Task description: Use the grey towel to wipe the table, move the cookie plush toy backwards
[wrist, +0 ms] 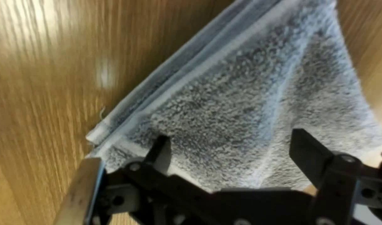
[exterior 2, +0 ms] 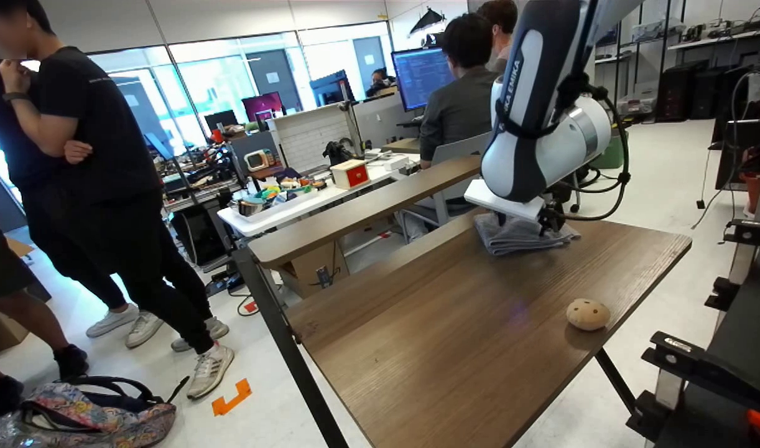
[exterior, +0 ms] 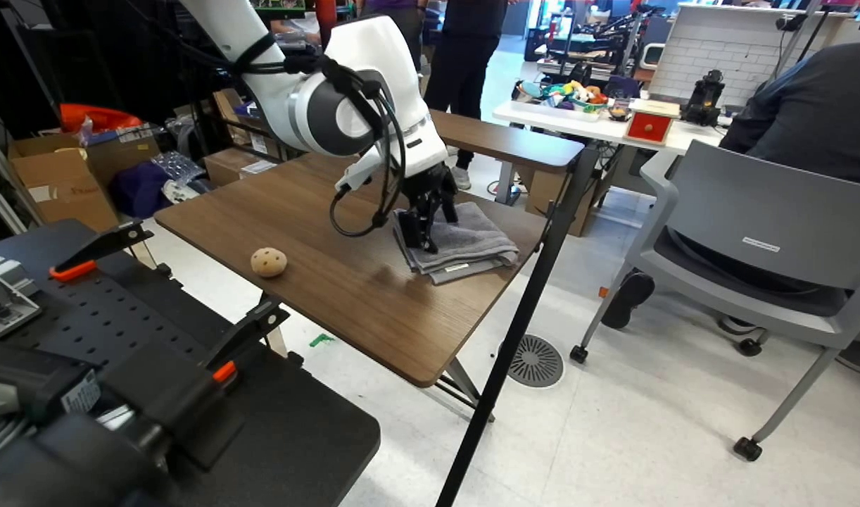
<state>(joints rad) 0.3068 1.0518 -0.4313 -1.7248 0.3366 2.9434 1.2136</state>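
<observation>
The grey towel (exterior: 483, 236) lies folded on the brown wood-grain table (exterior: 317, 211), near one edge; it also shows in an exterior view (exterior 2: 510, 241) and fills the middle of the wrist view (wrist: 228, 103). My gripper (exterior: 438, 232) points down at the towel. In the wrist view the gripper (wrist: 231, 139) is open, its two black fingers wide apart over the towel, with no cloth pinched between them. Whether the fingertips touch the cloth is hard to tell. The cookie plush toy (exterior: 269, 262) sits apart near the table's edge, also in an exterior view (exterior 2: 588, 314); it does not show in the wrist view.
A narrower brown-topped table (exterior: 507, 137) stands beside the towel's side of the table. A slanting black post (exterior: 518, 331) stands close by. A black cart (exterior: 282, 422) with clamps (exterior: 247, 334) is near the toy's edge. A grey chair (exterior: 768, 239) and people are around.
</observation>
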